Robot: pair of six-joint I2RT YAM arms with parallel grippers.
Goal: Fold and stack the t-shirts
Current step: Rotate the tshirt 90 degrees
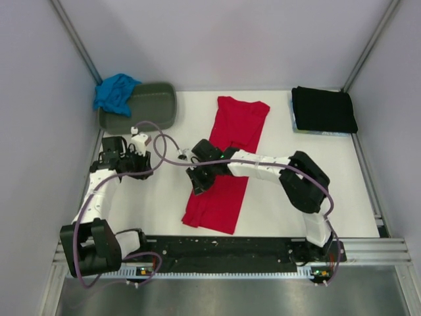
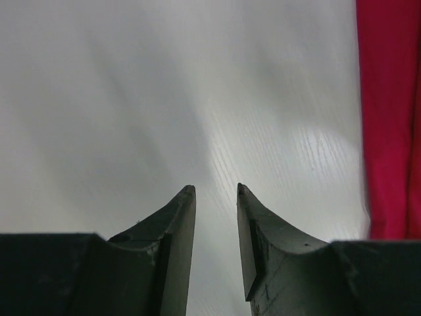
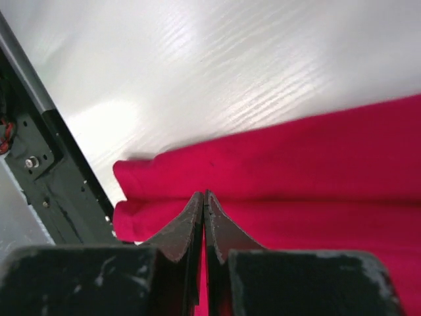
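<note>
White tabletop (image 1: 158, 197) with grey walls on three sides and a black rail along the near edge. Red t-shirt (image 1: 223, 164) lies mid-table, folded into a long narrow strip that runs from the far middle toward the near edge and slants slightly left. Right gripper (image 1: 197, 179) is down on the strip's left edge. In the right wrist view its jaws are clenched tight, tips meeting right on a fold line of the red cloth (image 3: 316, 164), pinching it there. Left gripper (image 2: 216, 191) is released, jaws partly apart with nothing between them, over bare table left of the red shirt, which shows only at the right edge of its view. Black t-shirt (image 1: 323, 108) sits folded flat in the far right corner, a thin blue edge showing under its near side. Turquoise t-shirt (image 1: 115, 92) is bunched on the left rim of the grey-green tub (image 1: 151, 105) at far left.
</note>
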